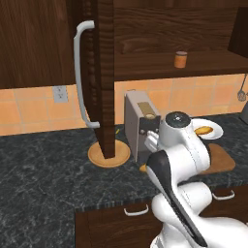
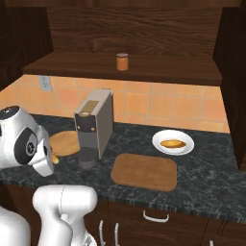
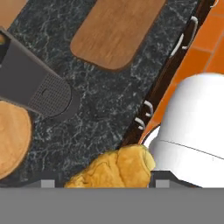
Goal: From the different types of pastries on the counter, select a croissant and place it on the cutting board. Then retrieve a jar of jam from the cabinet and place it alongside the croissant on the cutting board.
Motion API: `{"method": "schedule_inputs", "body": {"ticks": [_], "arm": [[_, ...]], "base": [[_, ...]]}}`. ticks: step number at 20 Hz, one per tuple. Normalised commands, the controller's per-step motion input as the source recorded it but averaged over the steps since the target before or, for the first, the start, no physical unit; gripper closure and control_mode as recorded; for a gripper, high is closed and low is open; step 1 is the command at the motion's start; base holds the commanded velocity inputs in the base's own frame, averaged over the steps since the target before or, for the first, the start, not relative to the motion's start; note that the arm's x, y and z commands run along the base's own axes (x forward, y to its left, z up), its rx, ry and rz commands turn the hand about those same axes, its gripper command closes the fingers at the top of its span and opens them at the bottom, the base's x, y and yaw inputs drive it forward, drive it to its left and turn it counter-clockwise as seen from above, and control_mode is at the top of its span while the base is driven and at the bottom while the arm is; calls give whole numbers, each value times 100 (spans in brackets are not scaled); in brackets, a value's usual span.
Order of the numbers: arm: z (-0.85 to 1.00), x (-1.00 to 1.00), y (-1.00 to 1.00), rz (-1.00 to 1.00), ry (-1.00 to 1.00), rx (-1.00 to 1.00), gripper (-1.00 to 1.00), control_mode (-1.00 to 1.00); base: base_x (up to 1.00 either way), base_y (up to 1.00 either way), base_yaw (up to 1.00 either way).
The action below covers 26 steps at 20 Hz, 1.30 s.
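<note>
One croissant (image 3: 114, 168) sits between the gripper (image 3: 103, 183) jaws above the counter (image 3: 105, 100); grip contact cannot be confirmed.

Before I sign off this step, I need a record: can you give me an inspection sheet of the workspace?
Surface: dark marbled counter, no spills seen.
Job's things: croissant near the counter's front edge; cutting board bare; jar of jam on a shelf of the cabinet, door open.
Clutter: coffee machine, round wooden disc, plate with oval pastry.
Grippers: gripper has its fingers either side of the croissant; grip cannot be told.
Cables: nothing seen.
Surroundings: orange tiled wall, outlet.
</note>
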Motion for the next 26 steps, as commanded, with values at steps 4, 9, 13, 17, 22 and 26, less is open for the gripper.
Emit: {"method": "schedule_inputs", "body": {"ticks": [4, 9, 13, 17, 22, 26], "arm": [[57, -44, -78, 31, 0, -10, 100, -100], [35, -39, -65, 51, -1, -8, 100, -100], [13, -19, -41, 75, -2, -5, 100, -100], [48, -23, -96, 50, -12, -7, 100, -100], [49, -4, -74, 32, -9, -4, 100, -100], [2, 61, 0, 9, 3, -7, 100, -100]], "base": [[0, 0, 0], [0, 0, 0], [0, 0, 0], [0, 0, 0], [0, 0, 0], [0, 0, 0]]}}
